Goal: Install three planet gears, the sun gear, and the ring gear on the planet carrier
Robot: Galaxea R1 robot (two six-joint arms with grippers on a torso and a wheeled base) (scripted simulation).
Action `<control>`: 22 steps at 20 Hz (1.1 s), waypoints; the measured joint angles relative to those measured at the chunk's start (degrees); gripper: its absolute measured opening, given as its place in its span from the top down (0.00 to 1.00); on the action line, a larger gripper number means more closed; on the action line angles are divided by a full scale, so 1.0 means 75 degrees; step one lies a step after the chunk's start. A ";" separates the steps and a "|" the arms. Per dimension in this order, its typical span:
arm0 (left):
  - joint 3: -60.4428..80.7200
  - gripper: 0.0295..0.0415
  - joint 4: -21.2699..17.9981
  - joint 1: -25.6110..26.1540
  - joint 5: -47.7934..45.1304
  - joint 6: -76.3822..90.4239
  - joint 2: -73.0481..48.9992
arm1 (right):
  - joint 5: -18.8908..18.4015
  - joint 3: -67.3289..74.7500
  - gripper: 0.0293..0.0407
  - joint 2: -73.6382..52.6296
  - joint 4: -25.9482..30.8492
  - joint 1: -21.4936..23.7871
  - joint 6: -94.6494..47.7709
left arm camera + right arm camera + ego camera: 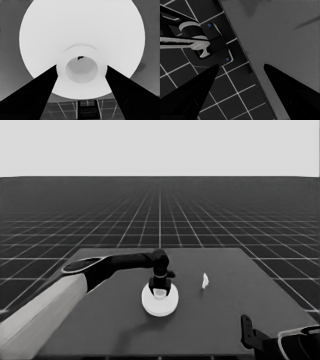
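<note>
Near the middle of the dark table [100,330], the left gripper [160,289] stood straight down over a large white round disc with a raised central hub [160,301]. That was the larger round part, the ring gear by the task's naming. In the left wrist view the two black fingers [42,87] flanked the hub [81,67], one on each side and against its rim, so the gripper appeared closed on the hub of the larger round part [75,32]. Holding it by the hub would keep the disc level and centred for seating, I judge.

No small gears and no smaller round part showed anywhere; presumably they lay hidden beneath the larger one, which would put the task at its last step. Whether the disc was fully seated could not be told.

Off to the right, well apart from the disc, a thin white piece [205,280] stood on the table, not part of the stack.

The right gripper [246,330] waited at the table's near right corner, its fingers [192,92] spread and holding nothing.
</note>
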 joint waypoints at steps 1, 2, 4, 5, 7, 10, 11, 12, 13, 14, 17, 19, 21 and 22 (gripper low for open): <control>0.0000 0.56 0.0000 0.0000 0.0000 0.0067 0.0000 | 0.0000 0.0000 0.19 0.0000 0.0000 0.0000 0.0000; 0.0000 0.56 0.0000 0.0000 0.0000 0.0133 0.0000 | 0.0000 0.0000 0.19 0.0000 0.0000 0.0000 0.0000; 0.0000 0.56 0.0000 0.0001 0.0000 0.0267 0.0000 | 0.0000 0.0000 0.19 0.0000 0.0000 0.0000 0.0000; 0.0000 0.56 0.0000 0.0001 0.0000 0.0333 0.0000 | 0.0000 0.0000 0.19 0.0000 0.0000 0.0000 0.0000; 0.0000 0.56 0.0000 0.0001 0.0000 0.0467 0.0000 | 0.0000 0.0000 0.19 0.0000 0.0000 0.0000 0.0000; 0.0000 0.56 0.0000 0.0001 0.0000 0.0667 0.0000 | 0.0000 0.0000 0.19 0.0000 0.0000 0.0000 0.0000; 0.0000 0.56 0.0000 0.0001 0.0000 0.0733 0.0000 | 0.0000 0.0000 0.19 0.0000 0.0000 0.0000 0.0000; 0.0000 0.56 0.0000 0.0000 0.0000 0.0800 0.0000 | 0.0000 0.0000 0.19 0.0000 0.0000 0.0000 0.0000; 0.0000 0.56 0.0000 0.0001 0.0000 0.0867 0.0000 | 0.0000 0.0000 0.19 0.0000 0.0000 0.0000 0.0000; 0.0000 0.56 0.0000 0.0001 0.0000 0.0933 0.0000 | 0.0000 0.0000 0.19 0.0000 0.0000 0.0000 0.0000; 0.0000 0.56 0.0000 0.0001 0.0000 0.1133 0.0000 | 0.0000 0.0000 0.19 0.0000 0.0000 0.0000 0.0000; 0.0000 0.56 0.0000 0.0001 0.0000 0.1267 0.0000 | 0.0000 0.0000 0.19 0.0000 0.0000 0.0000 0.0000; 0.0000 0.56 0.0000 0.0001 0.0000 0.1400 0.0000 | 0.0000 0.0000 0.19 0.0000 0.0000 0.0000 0.0000; 0.0000 0.56 0.0000 0.0001 0.0000 0.1467 0.0000 | 0.0000 0.0000 0.19 0.0000 0.0000 0.0000 0.0000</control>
